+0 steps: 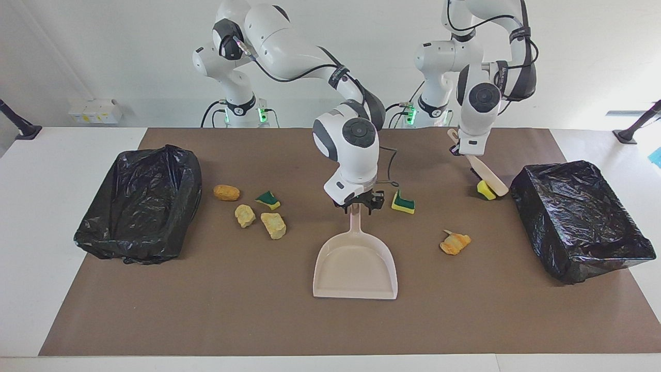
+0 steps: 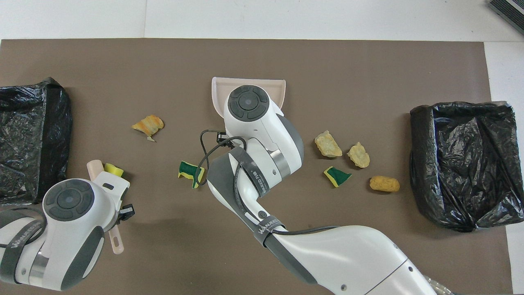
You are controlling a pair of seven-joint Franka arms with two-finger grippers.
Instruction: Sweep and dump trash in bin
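Note:
The beige dustpan [image 1: 355,263] lies mid-table, its handle pointing toward the robots. My right gripper [image 1: 357,205] is down at that handle's end. My left gripper [image 1: 461,149] is shut on the beige brush [image 1: 485,173], whose head rests against a yellow sponge piece [image 1: 483,191] near the bin at the left arm's end [image 1: 578,253]. More trash lies around: a green-faced sponge [image 1: 403,202] beside the handle, an orange chunk [image 1: 454,242], and several pieces [image 1: 273,225] toward the other bin [image 1: 129,248]. From overhead the right arm covers most of the dustpan [image 2: 217,88].
Both bins are lined with black bags and sit at opposite ends of the brown mat [image 1: 465,320]. A cable [image 2: 204,147] loops off the right wrist above the green sponge [image 2: 187,171]. White wall boxes [image 1: 95,111] stand off the mat.

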